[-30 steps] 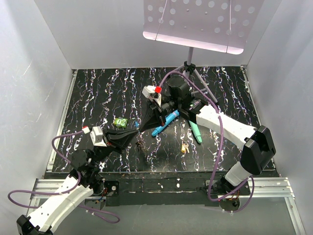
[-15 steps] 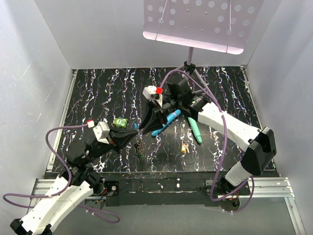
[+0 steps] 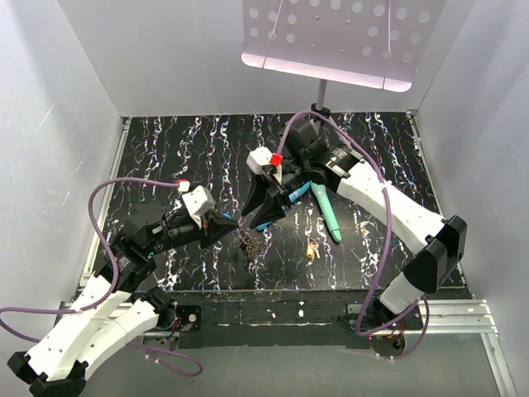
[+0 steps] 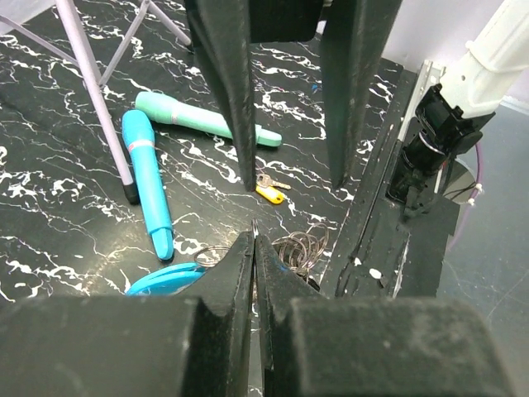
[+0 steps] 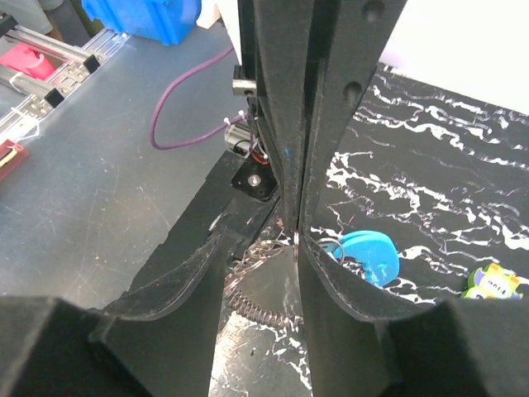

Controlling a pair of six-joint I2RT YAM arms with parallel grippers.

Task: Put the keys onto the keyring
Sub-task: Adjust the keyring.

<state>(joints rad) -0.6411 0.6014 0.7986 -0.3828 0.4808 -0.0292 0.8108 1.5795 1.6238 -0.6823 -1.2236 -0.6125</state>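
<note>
The keyring is a bunch of grey wire loops with a bright blue curved part. It hangs high over the black mat near the front edge. My left gripper is shut on a thin metal loop of it, which pokes out at the tips. My right gripper stands open just beside it. In the right wrist view its fingertips flank the coiled chain. A yellow key lies on the mat to the right, and a green toy lies beneath the left wrist.
Two teal sticks lie mid-mat, a cyan one and a mint one. A music stand stands at the back, with one leg reaching onto the mat. The mat's front edge and the arm bases are close by.
My right gripper has opened and let go of the keyring. My left gripper has turned almost on the spot, still shut on the ring, and now covers the green toy from above.
</note>
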